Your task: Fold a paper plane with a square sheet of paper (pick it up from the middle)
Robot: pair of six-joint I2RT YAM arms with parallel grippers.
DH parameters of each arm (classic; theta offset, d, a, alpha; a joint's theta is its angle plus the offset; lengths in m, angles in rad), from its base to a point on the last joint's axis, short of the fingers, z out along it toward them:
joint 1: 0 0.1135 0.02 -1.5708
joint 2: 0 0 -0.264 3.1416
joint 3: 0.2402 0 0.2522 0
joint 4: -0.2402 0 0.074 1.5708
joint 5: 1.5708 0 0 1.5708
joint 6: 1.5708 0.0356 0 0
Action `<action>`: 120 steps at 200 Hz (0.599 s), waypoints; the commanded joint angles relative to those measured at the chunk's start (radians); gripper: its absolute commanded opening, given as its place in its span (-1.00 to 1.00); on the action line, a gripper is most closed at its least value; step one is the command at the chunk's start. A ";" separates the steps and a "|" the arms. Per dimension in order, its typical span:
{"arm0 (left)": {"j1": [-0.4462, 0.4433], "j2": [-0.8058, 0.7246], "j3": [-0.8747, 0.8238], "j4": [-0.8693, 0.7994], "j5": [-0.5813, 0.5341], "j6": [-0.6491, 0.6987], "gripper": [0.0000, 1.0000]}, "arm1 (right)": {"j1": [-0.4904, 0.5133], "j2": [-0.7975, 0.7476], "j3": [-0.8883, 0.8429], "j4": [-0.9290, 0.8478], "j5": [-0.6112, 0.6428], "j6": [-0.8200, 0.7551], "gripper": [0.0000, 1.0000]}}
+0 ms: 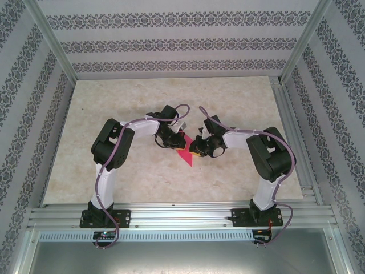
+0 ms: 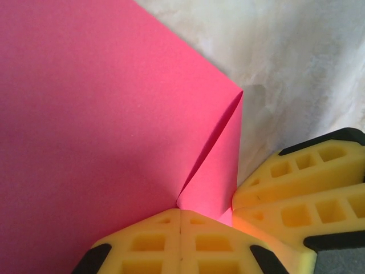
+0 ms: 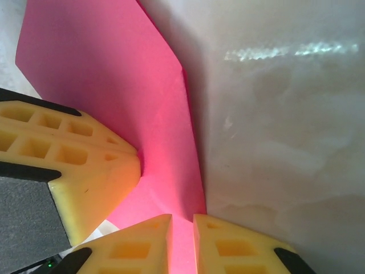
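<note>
paper (image 1: 186, 155) betw L pincer (image 1: 175, 142), R pincer (image 1: 195, 150), over table (image 1: 114, 171)

No text, label, brand, number or sign can be read anywhere in these views.

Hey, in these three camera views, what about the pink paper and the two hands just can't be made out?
Top view: the sheet of paper is tiny and partly covered by the left hand and right hand, so its folds are unreadable.
Left wrist view: the paper runs off the left and top edges; full outline unknown.
Right wrist view: its lower end vanishes between the right hand's fingers.
</note>
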 commanded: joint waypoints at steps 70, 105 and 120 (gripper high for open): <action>0.002 0.026 0.011 -0.026 -0.041 0.032 -0.95 | -0.035 0.022 0.086 0.065 -0.024 0.021 -0.64; 0.003 0.026 0.010 -0.026 -0.041 0.031 -0.95 | -0.035 0.098 0.107 0.059 -0.019 0.021 -0.65; 0.003 0.026 0.012 -0.027 -0.040 0.033 -0.95 | -0.035 0.117 0.131 -0.023 0.039 -0.021 -0.65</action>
